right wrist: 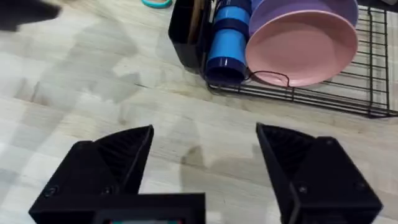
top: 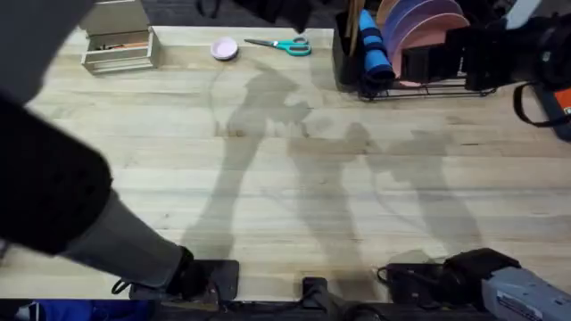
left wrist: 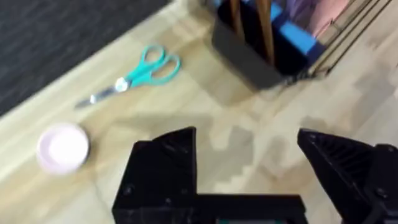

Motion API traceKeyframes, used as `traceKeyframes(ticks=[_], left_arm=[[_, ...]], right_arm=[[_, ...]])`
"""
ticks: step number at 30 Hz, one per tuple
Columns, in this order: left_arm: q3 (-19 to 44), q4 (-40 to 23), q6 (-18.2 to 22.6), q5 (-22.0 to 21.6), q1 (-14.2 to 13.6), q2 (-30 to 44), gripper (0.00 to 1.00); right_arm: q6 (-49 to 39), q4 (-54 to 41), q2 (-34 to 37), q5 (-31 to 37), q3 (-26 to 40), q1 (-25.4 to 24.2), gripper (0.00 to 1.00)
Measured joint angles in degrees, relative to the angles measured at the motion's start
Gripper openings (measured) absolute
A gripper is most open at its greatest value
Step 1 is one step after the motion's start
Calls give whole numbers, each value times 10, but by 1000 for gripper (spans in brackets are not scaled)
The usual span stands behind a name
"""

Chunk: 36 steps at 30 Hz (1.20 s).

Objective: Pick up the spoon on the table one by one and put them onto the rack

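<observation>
- Pale wooden table [top: 294, 196], with the rack [right wrist: 323, 93] at its far right edge.
- Two spoons [left wrist: 249, 18] stand upright in the rack's caddy [left wrist: 249, 59], it seems.
- Left gripper [left wrist: 249, 155] and right gripper [right wrist: 205, 149] both gape empty, short of it.

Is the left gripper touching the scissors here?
Apart. The left wrist view shows bare table between the open left gripper and the scissors.
</observation>
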Motion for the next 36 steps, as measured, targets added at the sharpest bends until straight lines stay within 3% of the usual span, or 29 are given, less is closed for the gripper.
traceKeyframes(ticks=[6, 13, 14, 15, 26, 36], left_arm=[[0, -114, 5, -35, 23, -62, 995], [0, -210, 6, -98, 25, -143, 993], [0, -242, -1, -119, 25, -199, 993], [0, -250, -6, -123, 25, -210, 993], [0, -283, -74, -169, 25, -261, 994], [0, -282, -103, -172, 25, -260, 993]], right_arm=[[0, -1, 0, 0, 0, 0, 997], [0, -20, 0, 0, 0, 0, 995], [0, -22, 0, 0, 0, 0, 998], [0, -24, 0, 0, 0, 0, 997], [13, -30, 0, 2, 0, 0, 998], [68, -30, 0, 43, 0, 0, 997]])
